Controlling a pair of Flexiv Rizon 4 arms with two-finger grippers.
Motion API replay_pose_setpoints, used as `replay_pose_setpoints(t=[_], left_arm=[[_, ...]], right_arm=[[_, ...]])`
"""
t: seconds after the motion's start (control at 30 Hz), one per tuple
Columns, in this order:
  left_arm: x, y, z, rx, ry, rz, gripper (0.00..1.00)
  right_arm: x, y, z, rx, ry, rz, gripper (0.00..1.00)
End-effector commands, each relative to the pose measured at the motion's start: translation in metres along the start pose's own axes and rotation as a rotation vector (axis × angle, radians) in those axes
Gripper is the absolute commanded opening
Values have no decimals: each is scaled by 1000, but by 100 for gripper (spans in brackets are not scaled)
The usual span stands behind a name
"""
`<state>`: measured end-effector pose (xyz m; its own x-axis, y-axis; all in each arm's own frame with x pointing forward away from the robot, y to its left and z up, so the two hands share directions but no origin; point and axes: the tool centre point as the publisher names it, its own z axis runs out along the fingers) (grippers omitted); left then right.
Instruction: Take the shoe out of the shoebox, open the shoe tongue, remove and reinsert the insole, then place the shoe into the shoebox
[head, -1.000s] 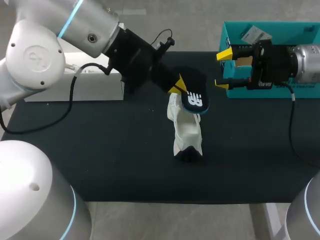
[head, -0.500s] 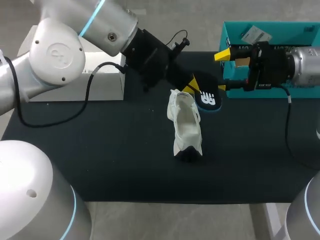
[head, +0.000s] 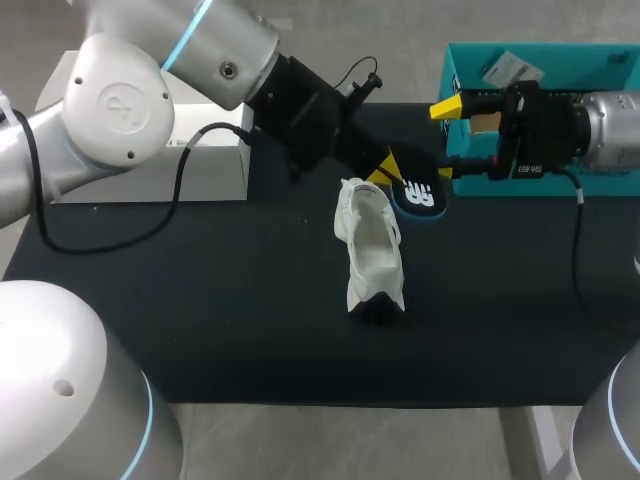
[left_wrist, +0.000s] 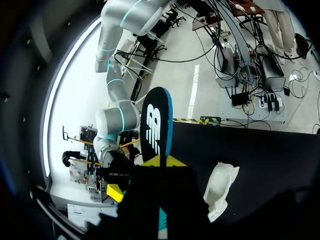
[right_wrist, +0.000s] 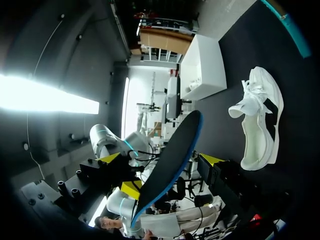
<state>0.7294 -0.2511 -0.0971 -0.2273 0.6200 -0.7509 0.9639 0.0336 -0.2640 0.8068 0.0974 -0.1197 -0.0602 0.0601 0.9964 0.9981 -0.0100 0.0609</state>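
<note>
A white shoe (head: 370, 250) lies on the black mat (head: 200, 300), its opening facing up. Just beyond its toe my left gripper (head: 385, 172) is shut on a black insole with a blue rim (head: 418, 197), held clear of the shoe. In the left wrist view the insole (left_wrist: 156, 122) stands upright out of the gripper (left_wrist: 159, 161), with the shoe (left_wrist: 220, 187) beside it. My right gripper (head: 445, 140) stands open in front of the teal shoebox (head: 540, 60), close to the insole. In its own wrist view the insole (right_wrist: 170, 157) hangs ahead of the open gripper (right_wrist: 160, 159), untouched by it.
A white box lid (head: 150, 165) lies at the back left of the mat, under my left arm. The shoebox holds a paper tag (head: 510, 68). The mat's near half in front of the shoe is bare.
My left gripper has carried the insole away from above the shoe's opening, rightwards and back toward my right gripper. The shoe and the right arm have stayed put.
</note>
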Motion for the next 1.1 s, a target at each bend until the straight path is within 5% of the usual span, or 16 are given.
replay_pose_setpoints(t=[0.03, 0.4, 0.53, 0.6, 0.87, 1.0, 1.1], left_arm=[[1, -1, 1, -41, 8, 78, 0], [-1, 3, 5, -115, -2, 175, 0], [-2, 6, 6, -170, -6, 270, 0], [-2, 8, 7, -196, 1, 318, 0], [2, 10, 13, -196, 22, 344, 0], [4, 12, 15, -202, 11, 312, 0], [4, 13, 15, -205, 17, 318, 0]], right_arm=[[-4, 2, 5, 12, 3, 7, 100], [-4, 4, 6, -17, 14, 9, 100], [-3, 5, 6, -22, 16, 13, 73], [-4, 6, 6, -29, 15, 18, 49], [-2, 8, 14, -22, 25, 18, 39], [-2, 8, 16, -16, 26, 14, 25], [-2, 7, 17, -14, 27, 15, 3]])
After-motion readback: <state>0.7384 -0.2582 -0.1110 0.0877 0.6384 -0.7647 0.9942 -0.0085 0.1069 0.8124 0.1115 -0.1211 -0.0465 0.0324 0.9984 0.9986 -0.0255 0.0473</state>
